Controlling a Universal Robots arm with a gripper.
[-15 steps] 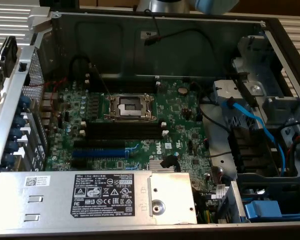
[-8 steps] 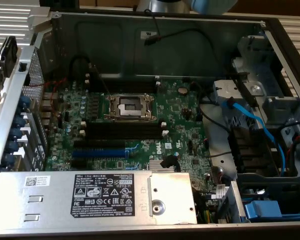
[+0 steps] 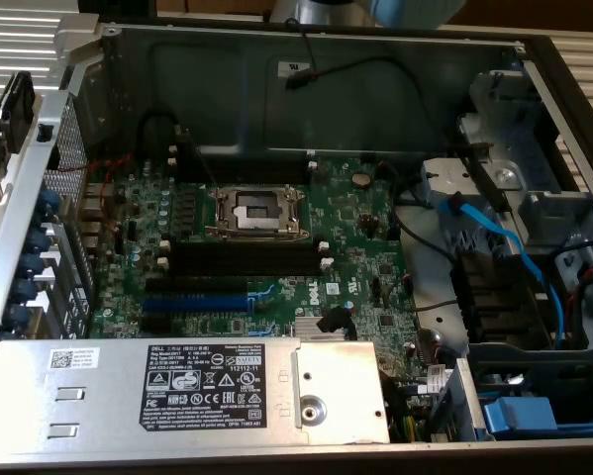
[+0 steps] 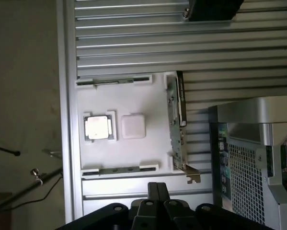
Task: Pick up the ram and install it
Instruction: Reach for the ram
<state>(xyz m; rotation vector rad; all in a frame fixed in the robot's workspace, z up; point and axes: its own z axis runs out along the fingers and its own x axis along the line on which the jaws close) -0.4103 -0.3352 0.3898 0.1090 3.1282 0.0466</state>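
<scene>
Gripper [image 4: 153,192] fingers pressed together, gripping nothing, just off the white tray [image 4: 153,103]; ram [image 4: 113,81] stands on edge in clips at the tray rim farthest from the gripper, well apart from it; similar thin stick [image 4: 119,169] at the nearer rim; CPU [image 4: 99,128] and white square pad [image 4: 132,126] lie between them; expansion card [image 4: 176,124] along the tray's side; exterior view: black memory slots [image 3: 242,259] on motherboard [image 3: 360,223] bare.

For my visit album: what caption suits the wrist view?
Shut hand near a white parts tray holding a processor, beside the computer case.
</scene>
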